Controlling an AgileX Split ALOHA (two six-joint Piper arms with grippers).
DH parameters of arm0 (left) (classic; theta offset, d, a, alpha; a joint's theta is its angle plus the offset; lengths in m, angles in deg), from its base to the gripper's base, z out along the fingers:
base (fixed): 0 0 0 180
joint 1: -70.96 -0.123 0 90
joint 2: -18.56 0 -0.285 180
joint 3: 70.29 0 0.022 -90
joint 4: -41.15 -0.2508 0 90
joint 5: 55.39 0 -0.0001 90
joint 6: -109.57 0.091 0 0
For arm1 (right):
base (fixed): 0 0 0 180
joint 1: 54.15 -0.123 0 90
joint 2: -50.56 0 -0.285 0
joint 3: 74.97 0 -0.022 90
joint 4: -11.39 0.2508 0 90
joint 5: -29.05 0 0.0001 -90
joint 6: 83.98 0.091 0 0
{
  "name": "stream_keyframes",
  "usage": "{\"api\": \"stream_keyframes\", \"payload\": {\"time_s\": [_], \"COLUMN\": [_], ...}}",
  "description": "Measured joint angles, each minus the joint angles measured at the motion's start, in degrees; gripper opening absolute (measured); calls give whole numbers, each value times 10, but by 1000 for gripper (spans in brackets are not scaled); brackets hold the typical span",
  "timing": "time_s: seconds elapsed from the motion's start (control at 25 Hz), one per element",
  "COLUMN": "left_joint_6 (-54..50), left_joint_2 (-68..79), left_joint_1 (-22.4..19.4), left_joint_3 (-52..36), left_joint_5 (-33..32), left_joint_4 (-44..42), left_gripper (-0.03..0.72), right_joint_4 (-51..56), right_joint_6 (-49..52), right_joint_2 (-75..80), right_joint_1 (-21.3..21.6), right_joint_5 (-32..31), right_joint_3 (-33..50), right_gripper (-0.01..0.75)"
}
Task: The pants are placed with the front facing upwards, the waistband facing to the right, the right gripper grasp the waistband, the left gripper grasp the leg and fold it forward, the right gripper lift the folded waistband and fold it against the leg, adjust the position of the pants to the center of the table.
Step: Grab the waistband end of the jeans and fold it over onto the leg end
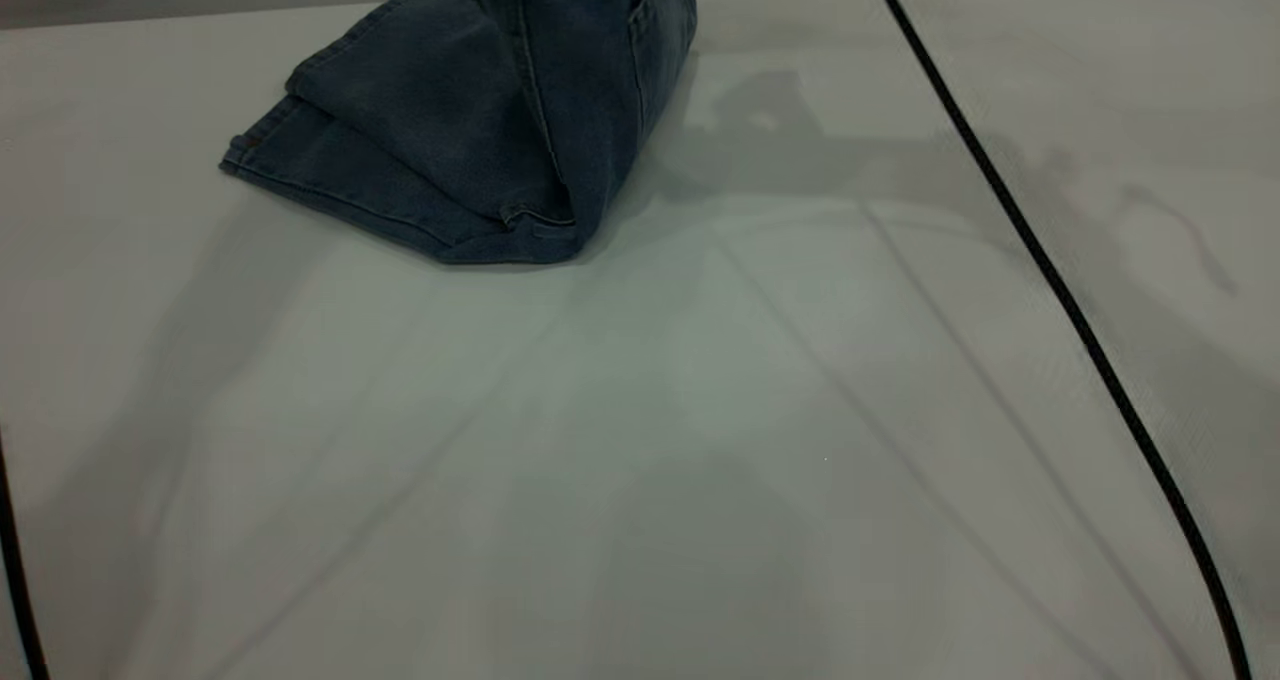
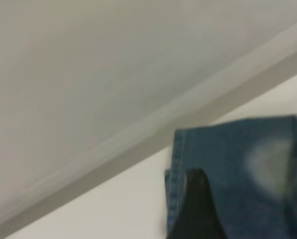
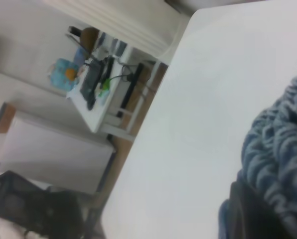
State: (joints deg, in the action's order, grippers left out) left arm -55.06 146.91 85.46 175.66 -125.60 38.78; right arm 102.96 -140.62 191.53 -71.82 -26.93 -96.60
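Just one claw seems clamped on the pants near the desk's far edge: my right claw lifts the waistband, my left claw hangs open.

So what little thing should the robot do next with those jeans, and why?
Probably carry the raised end across and lower it. The pants rise out of view at the top while their leg hems lie on the table; the right pincer sits against the ruched waistband.
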Motion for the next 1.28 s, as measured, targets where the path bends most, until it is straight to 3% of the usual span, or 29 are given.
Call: {"api": "stream_keyframes", "payload": {"time_s": [0.4, 0.96, 1.08, 1.28], "left_joint_6": [1, 2, 2, 2], "left_joint_2": [-15, -15, -15, -15], "left_joint_1": [0, 0, 0, 0], "left_joint_3": [-1, -1, -1, -1], "left_joint_5": [2, 2, 2, 2], "left_joint_4": [43, 43, 44, 46], "left_gripper": [481, 481, 481, 481], "right_joint_4": [10, 60, 59, 60], "right_joint_6": [-10, -9, -9, 2], "right_joint_2": [42, 137, 137, 137], "right_joint_1": [-40, -51, -57, -63], "right_joint_5": [95, 80, 70, 77], "right_joint_3": [-21, -130, -132, -136], "right_gripper": [59, 80, 167, 451]}}
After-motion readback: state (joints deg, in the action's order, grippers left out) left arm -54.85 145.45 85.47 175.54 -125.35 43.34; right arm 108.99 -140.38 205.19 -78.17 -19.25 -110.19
